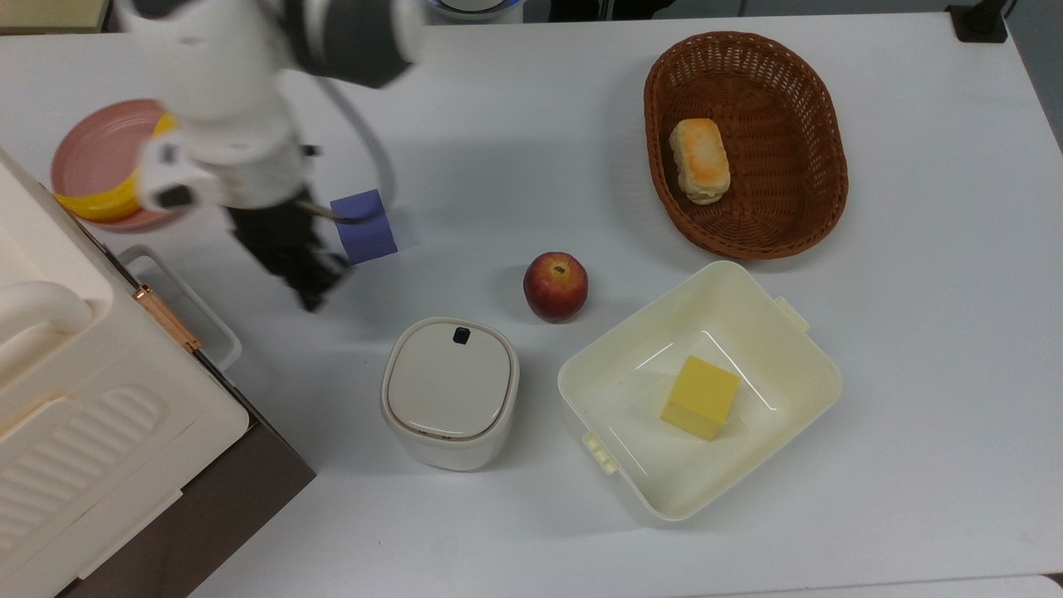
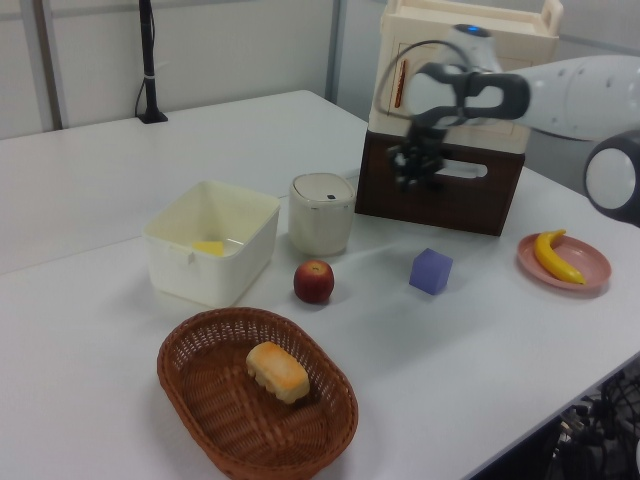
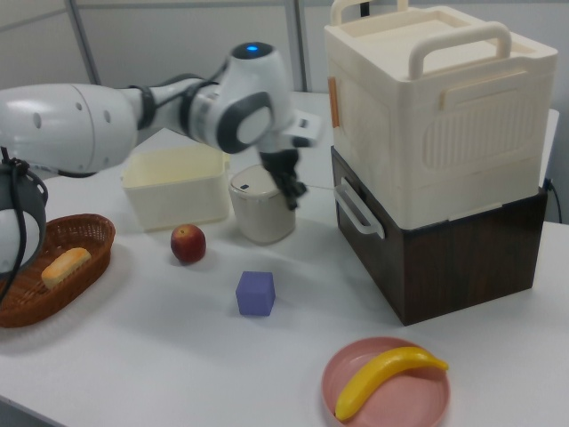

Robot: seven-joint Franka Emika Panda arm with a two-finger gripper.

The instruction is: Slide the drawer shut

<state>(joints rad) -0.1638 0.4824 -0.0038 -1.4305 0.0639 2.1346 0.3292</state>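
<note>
Drawer (image 3: pixel 418 258): under the cream ribbed appliance (image 3: pixel 436 107); dark front looks flush, white loop handle (image 3: pixel 358 209) facing out, so probably shut.
Gripper (image 1: pixel 311 286): motion-blurred above the table, clear of the handle; jaws cannot be told.
Purple cube (image 1: pixel 364 226): just beside the arm; a low sweep could knock it.
Lidded canister (image 1: pixel 450 392): near, at similar risk.

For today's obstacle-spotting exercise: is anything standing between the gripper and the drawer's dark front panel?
Nothing visible does. The gripper hangs over bare table, apart from the drawer front and its white handle. The purple cube and lidded pot sit off to the side.
</note>
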